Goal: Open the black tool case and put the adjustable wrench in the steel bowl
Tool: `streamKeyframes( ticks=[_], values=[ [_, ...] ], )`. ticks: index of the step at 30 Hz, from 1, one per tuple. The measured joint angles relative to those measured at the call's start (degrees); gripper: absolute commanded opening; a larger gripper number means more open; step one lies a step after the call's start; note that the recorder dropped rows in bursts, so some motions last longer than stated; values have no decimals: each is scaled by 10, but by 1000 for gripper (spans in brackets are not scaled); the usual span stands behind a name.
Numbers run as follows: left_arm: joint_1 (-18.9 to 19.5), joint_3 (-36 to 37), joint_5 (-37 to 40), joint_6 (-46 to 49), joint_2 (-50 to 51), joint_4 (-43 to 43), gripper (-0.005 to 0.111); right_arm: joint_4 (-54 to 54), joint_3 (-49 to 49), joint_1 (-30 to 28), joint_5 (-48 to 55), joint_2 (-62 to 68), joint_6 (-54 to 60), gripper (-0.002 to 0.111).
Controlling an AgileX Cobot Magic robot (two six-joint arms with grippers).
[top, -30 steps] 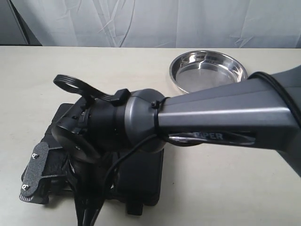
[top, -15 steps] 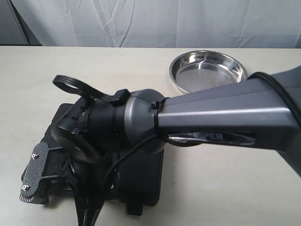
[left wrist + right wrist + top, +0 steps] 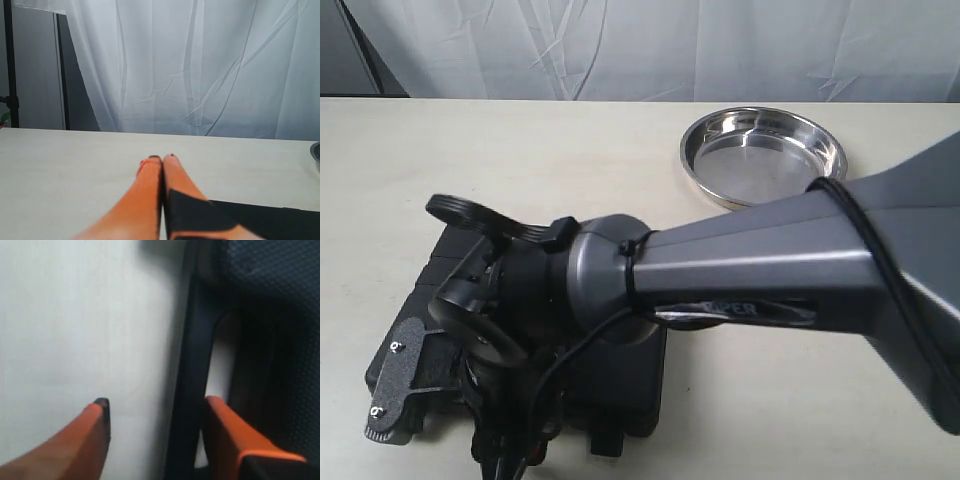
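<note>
The black tool case (image 3: pixel 620 385) lies shut on the table at the front left, mostly covered by my right arm (image 3: pixel 750 265), which reaches across over it. My right gripper (image 3: pixel 157 401) is open and straddles the bar of the case's cut-out handle (image 3: pixel 192 365). One finger is on the table side and the other is in the cut-out, and neither visibly presses the bar. The steel bowl (image 3: pixel 763 152) stands empty at the back right. My left gripper (image 3: pixel 161 158) is shut on nothing, high over bare table. The adjustable wrench is hidden.
A white curtain (image 3: pixel 190 65) hangs behind the table, with a dark stand (image 3: pixel 10 75) beside it. The bowl's rim (image 3: pixel 317 150) just shows at the edge of the left wrist view. Pale tabletop (image 3: pixel 520 150) spreads around the case and the bowl.
My right gripper has opened at the case's handle. The case and the bowl have not moved.
</note>
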State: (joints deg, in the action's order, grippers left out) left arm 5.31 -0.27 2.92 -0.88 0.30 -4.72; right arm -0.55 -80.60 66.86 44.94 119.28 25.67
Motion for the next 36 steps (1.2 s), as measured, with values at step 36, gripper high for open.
streamKeyframes(
  ticks=[36],
  values=[
    [0,0,0,0,0,0,0,5,5,-3,-2,-9,-10,42]
  ],
)
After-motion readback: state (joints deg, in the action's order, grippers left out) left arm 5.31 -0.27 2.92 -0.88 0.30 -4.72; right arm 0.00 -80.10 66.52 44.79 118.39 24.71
